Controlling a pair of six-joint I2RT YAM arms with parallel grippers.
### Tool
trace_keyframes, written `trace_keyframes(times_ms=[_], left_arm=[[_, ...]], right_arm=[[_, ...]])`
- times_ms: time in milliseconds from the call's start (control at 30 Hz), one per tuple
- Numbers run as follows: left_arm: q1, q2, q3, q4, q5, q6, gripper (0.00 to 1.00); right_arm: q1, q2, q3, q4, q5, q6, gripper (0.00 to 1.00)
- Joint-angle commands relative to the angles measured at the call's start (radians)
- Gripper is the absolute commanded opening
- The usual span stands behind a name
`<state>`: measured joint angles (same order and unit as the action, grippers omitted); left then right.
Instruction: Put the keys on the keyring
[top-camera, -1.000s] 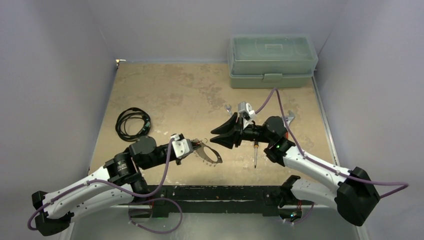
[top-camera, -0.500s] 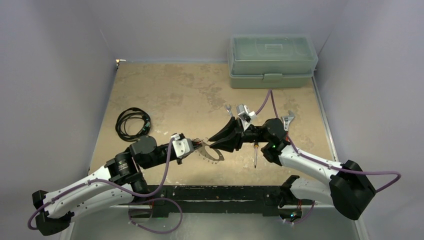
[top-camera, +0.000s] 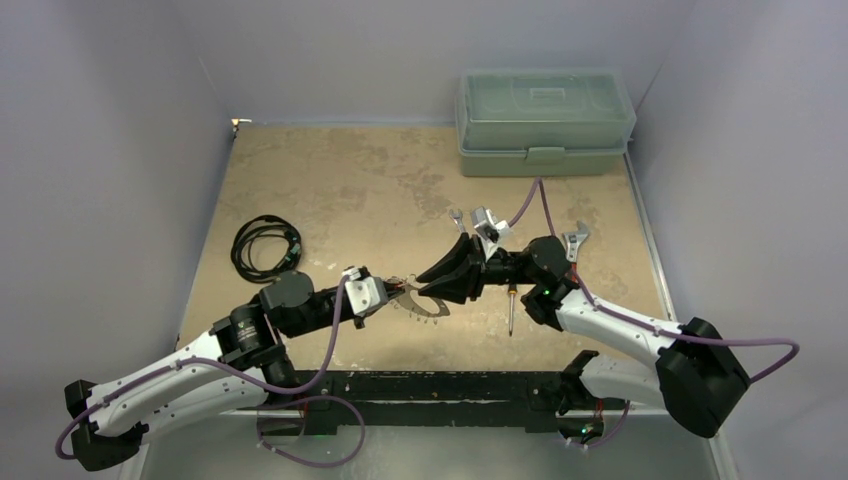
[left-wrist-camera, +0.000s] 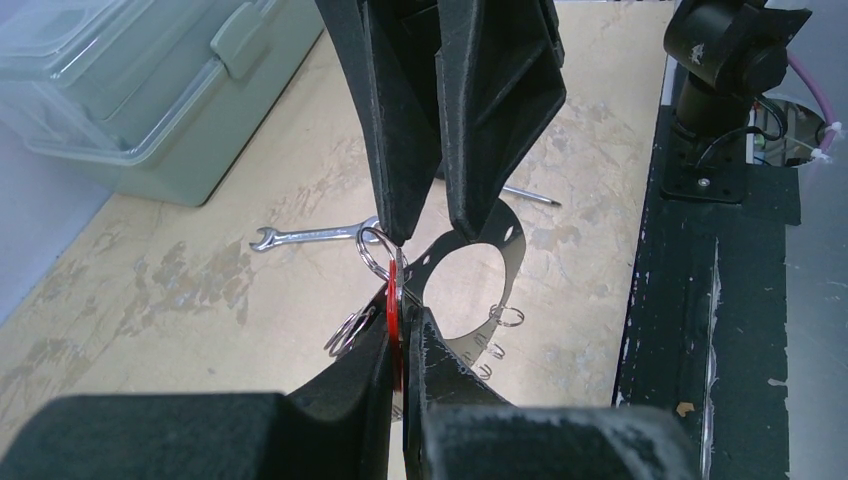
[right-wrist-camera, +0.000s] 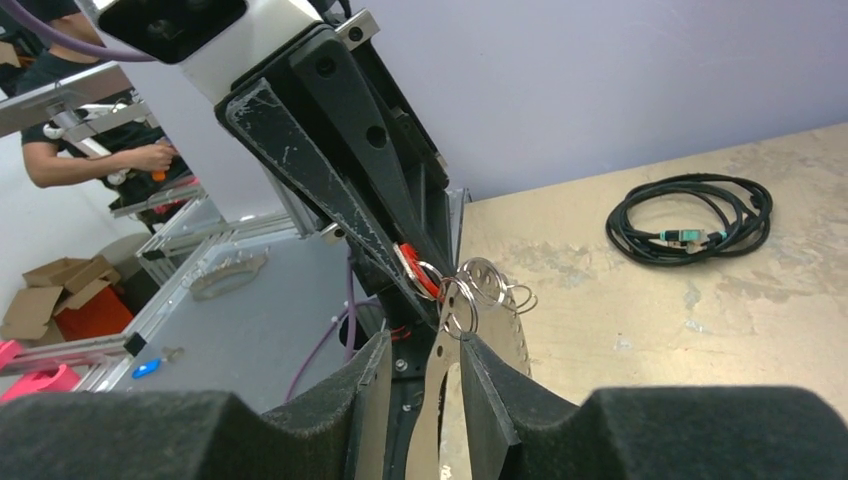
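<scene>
Left jaws: pressed together on a small red plastic tag (left-wrist-camera: 393, 305), which we see edge-on between the two black fingers. A small silvery wire ring (left-wrist-camera: 372, 247) sits at the tag's upper end, just below the tip of one right finger.

Keyring (left-wrist-camera: 516, 265): a large, thin, flat, shiny silvery oval loop with small holes along its band. We find it between the two arms, near the front middle of the tan, stained tabletop (top-camera: 340, 190) and raised off it. Tiny silvery metal rings (left-wrist-camera: 510, 316) hang along its edge.

Right jaws: apart, straddling the upper part of the keyring's band. In the right wrist view the band runs up between the fingers with a gap on each side. We cannot tell whether either finger touches it.

Around the work:
- Small silver open-ended spanner (left-wrist-camera: 300, 237), flat on the tabletop beyond the jaws.
- Screwdriver (top-camera: 511, 310), beside the right arm.
- Coiled black cable (top-camera: 265, 247), well to the left.
- Pale green lidded plastic box (top-camera: 545, 120), at the far right edge.
</scene>
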<state>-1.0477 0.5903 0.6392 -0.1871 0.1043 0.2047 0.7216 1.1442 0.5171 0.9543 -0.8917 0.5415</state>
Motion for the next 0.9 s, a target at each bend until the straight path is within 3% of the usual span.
trace_keyframes(times_ms=[0, 867], left_arm=[[-0.003, -0.016, 0.003, 0.070, 0.023, 0.004, 0.00], [-0.003, -0.012, 0.004, 0.083, 0.047, -0.001, 0.00]], right_arm=[[-0.002, -0.022, 0.005, -0.032, 0.041, -0.035, 0.34], [-0.004, 0.042, 0.029, 0.080, 0.000, 0.055, 0.35]])
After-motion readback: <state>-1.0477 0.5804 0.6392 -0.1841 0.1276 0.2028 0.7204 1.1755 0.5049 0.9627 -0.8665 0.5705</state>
